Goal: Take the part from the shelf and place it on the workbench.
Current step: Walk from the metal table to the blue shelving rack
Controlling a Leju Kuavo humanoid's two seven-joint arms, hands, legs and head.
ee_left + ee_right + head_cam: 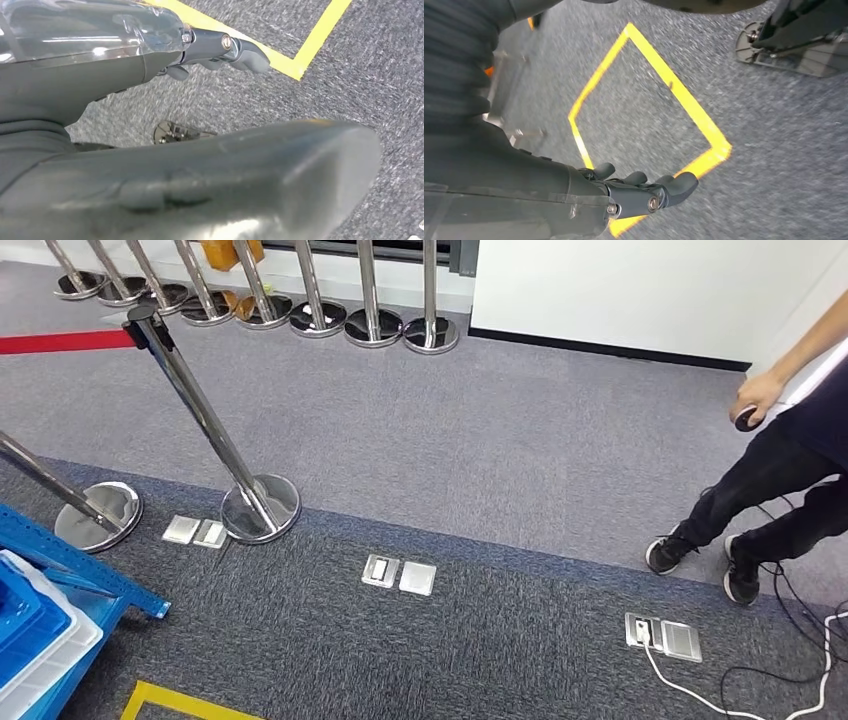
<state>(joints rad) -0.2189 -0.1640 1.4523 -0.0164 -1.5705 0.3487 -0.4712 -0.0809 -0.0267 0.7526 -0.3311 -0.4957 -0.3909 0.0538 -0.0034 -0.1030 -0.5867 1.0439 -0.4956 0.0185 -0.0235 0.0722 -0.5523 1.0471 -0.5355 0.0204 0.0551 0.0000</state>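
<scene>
At the far left stands the blue metal shelf (95, 580) with its blue and white plastic bins (30, 635); the part cannot be made out from here, presumably inside one of them. Just beside the shelf runs yellow floor tape (160, 700). The left hand (220, 50) hangs empty, fingers loosely extended; the right hand (649, 192) likewise holds nothing. Best to turn toward the shelf, keeping clear of the chrome stanchion post (215, 440) and the person (770, 470) farthest from it.

A blue metal shelf frame (75, 565) stands at the near left, with a blue plastic bin (25, 615) in it. Behind it stand two chrome queue posts (215, 445). A person in black trousers (770, 485) stands far right, behind a silver floor socket plate (663, 635).
</scene>
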